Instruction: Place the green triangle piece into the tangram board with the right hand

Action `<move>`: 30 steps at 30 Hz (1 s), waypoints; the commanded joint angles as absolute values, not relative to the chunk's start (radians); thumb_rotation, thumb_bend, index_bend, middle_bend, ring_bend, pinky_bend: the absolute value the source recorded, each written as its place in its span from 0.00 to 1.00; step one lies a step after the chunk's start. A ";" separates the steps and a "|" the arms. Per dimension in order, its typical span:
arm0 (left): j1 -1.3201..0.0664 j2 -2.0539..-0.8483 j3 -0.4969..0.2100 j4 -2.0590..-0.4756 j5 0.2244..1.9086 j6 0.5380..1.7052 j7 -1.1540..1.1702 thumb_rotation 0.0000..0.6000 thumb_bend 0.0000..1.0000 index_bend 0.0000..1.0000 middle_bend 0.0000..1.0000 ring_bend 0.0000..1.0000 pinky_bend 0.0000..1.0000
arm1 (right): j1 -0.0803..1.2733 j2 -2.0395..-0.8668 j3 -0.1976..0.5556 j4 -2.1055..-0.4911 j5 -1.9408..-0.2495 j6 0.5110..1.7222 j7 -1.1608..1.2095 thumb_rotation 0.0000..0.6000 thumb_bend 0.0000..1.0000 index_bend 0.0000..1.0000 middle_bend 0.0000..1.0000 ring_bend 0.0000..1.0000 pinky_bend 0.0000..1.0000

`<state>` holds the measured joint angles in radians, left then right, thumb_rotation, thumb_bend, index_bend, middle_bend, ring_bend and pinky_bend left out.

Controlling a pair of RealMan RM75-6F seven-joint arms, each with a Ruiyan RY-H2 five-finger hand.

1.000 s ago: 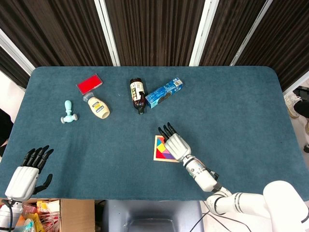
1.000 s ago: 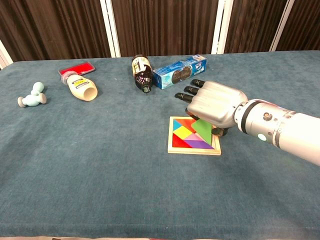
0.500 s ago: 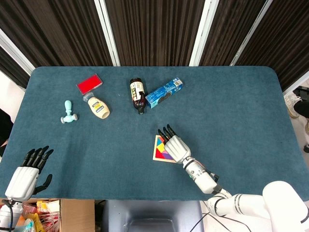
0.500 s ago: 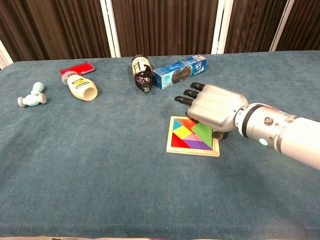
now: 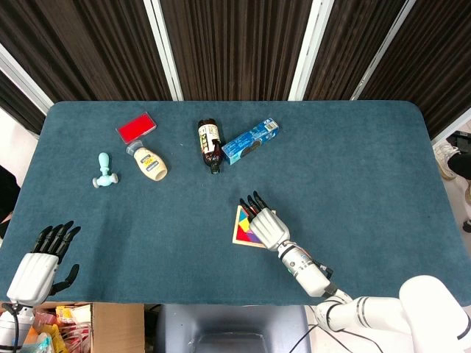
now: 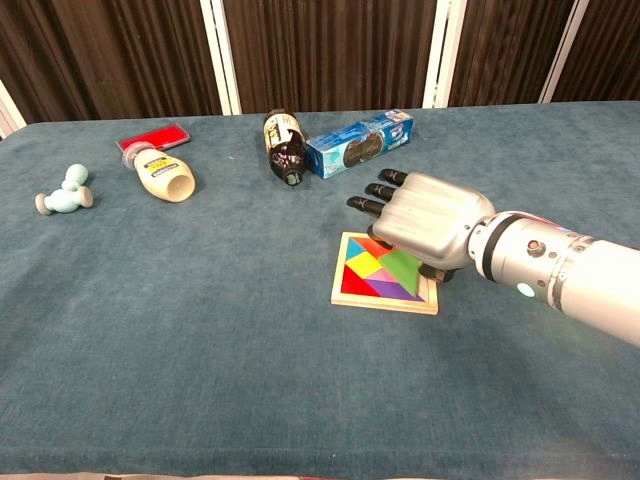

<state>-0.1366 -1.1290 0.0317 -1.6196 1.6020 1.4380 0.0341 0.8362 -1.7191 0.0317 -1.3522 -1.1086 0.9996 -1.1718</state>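
One tabletop (image 6: 150, 330), blue-green cloth, carrying all listed items.

One right arm of mine, entering from the near right edge, forearm running up and left toward the centre of the cloth.

One right hand (image 6: 425, 220), palm down, fingers extended and pointing away from me toward the far left. It hovers over the right side of the board, covering that edge in the head view. Whether the underside of the hand or a thumb touches the piece, I cannot tell; no closed grasp shows.

One tangram board (image 6: 385, 287), wooden frame, flat on the cloth just below and left of my right hand (image 5: 266, 224). Coloured pieces fill it.

One green triangle piece (image 6: 405, 266), lying in the board's right half, directly beneath the front of my palm and partly hidden by it. It looks flat and close to seated; my judgement is that the placing is nearly done. The visible edge slants from upper left to lower right. The piece lies straight under the hand, so the coming move is a level one: shift it across the board.

One left hand (image 5: 40, 261), fingers spread, holding nothing, at the near left corner, well apart from the board. The right is far nearer.
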 commanded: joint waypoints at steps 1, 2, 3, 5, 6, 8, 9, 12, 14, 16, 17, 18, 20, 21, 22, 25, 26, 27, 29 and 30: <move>-0.137 -1.129 0.031 -1.619 1.601 1.438 0.033 1.00 0.46 0.00 0.00 0.00 0.01 | 0.837 -1.719 0.031 -1.353 -1.108 0.999 -1.172 1.00 0.49 0.47 0.00 0.00 0.00; -0.137 -1.129 0.031 -1.619 1.600 1.437 0.033 1.00 0.46 0.00 0.00 0.00 0.01 | 0.837 -1.719 0.031 -1.353 -1.108 1.000 -1.172 1.00 0.49 0.46 0.00 0.00 0.00; -0.137 -1.129 0.031 -1.619 1.599 1.436 0.033 1.00 0.46 0.00 0.00 0.00 0.01 | 0.837 -1.718 0.031 -1.354 -1.108 1.000 -1.171 1.00 0.49 0.46 0.00 0.00 0.00; -0.138 -1.129 0.030 -1.619 1.597 1.433 0.033 1.00 0.46 0.00 0.00 0.00 0.01 | 0.837 -1.716 0.031 -1.356 -1.109 1.001 -1.167 1.00 0.49 0.46 0.00 0.00 0.00; -0.139 -1.129 0.030 -1.620 1.596 1.432 0.034 1.00 0.46 0.00 0.00 0.00 0.01 | 0.836 -1.714 0.031 -1.358 -1.111 1.002 -1.163 1.00 0.49 0.46 0.00 0.00 0.00; -0.139 -1.129 0.029 -1.620 1.596 1.432 0.035 1.00 0.46 0.00 0.00 0.00 0.01 | 0.836 -1.710 0.030 -1.361 -1.114 1.003 -1.155 1.00 0.49 0.46 0.00 0.00 0.00; -0.138 -1.130 0.030 -1.619 1.598 1.434 0.035 1.00 0.46 0.00 0.00 0.00 0.01 | 0.835 -1.708 0.029 -1.362 -1.115 1.003 -1.152 1.00 0.49 0.46 0.00 0.00 0.00; -0.137 -1.130 0.030 -1.618 1.598 1.435 0.035 1.00 0.46 0.00 0.00 0.00 0.01 | 0.833 -1.704 0.026 -1.365 -1.119 1.004 -1.148 1.00 0.49 0.46 0.00 0.00 0.00; -0.137 -1.131 0.030 -1.620 1.597 1.434 0.037 1.00 0.46 0.00 0.00 0.00 0.01 | 0.824 -1.687 0.016 -1.391 -1.140 1.013 -1.123 1.00 0.49 0.45 0.00 0.00 0.00; -0.138 -1.131 0.029 -1.619 1.595 1.431 0.038 1.00 0.46 0.00 0.00 0.00 0.01 | 0.815 -1.665 -0.002 -1.422 -1.176 1.023 -1.098 1.00 0.49 0.44 0.00 0.00 0.00; -0.139 -1.132 0.029 -1.619 1.594 1.431 0.038 1.00 0.46 0.00 0.00 0.00 0.01 | 0.812 -1.656 -0.010 -1.436 -1.193 1.027 -1.090 1.00 0.49 0.44 0.00 0.00 0.00; -0.139 -1.133 0.029 -1.619 1.594 1.430 0.039 1.00 0.46 0.00 0.00 0.00 0.01 | 0.809 -1.647 -0.018 -1.448 -1.208 1.031 -1.084 1.00 0.49 0.44 0.00 0.00 0.00; -0.140 -1.134 0.028 -1.618 1.591 1.426 0.039 1.00 0.46 0.00 0.00 0.00 0.01 | 0.804 -1.630 -0.033 -1.472 -1.238 1.038 -1.076 1.00 0.49 0.44 0.00 0.00 0.00; -0.141 -1.134 0.027 -1.617 1.590 1.425 0.039 1.00 0.46 0.00 0.00 0.00 0.01 | 0.801 -1.625 -0.037 -1.480 -1.246 1.039 -1.075 1.00 0.49 0.44 0.00 0.00 0.00; -0.142 -1.135 0.027 -1.616 1.589 1.424 0.040 1.00 0.46 0.00 0.00 0.00 0.01 | 0.799 -1.621 -0.042 -1.486 -1.254 1.040 -1.077 1.00 0.49 0.44 0.00 0.00 0.00; -0.142 -1.137 0.027 -1.617 1.589 1.422 0.044 1.00 0.46 0.00 0.00 0.00 0.01 | 0.794 -1.617 -0.047 -1.489 -1.252 1.034 -1.086 1.00 0.49 0.44 0.00 0.00 0.00; -0.143 -1.137 0.027 -1.617 1.589 1.422 0.044 1.00 0.46 0.00 0.00 0.00 0.01 | 0.794 -1.619 -0.045 -1.487 -1.249 1.030 -1.087 1.00 0.49 0.44 0.00 0.00 0.00; -0.143 -1.137 0.027 -1.618 1.589 1.421 0.045 1.00 0.46 0.00 0.00 0.00 0.01 | 0.795 -1.620 -0.043 -1.485 -1.244 1.024 -1.086 1.00 0.49 0.44 0.00 0.00 0.00; -0.143 -1.137 0.028 -1.618 1.590 1.422 0.047 1.00 0.46 0.00 0.00 0.00 0.01 | 0.796 -1.623 -0.039 -1.485 -1.235 1.010 -1.080 1.00 0.49 0.44 0.00 0.00 0.00; -0.143 -1.136 0.027 -1.619 1.590 1.423 0.045 1.00 0.46 0.00 0.00 0.00 0.01 | 0.797 -1.625 -0.038 -1.485 -1.235 1.007 -1.079 1.00 0.49 0.44 0.00 0.00 0.00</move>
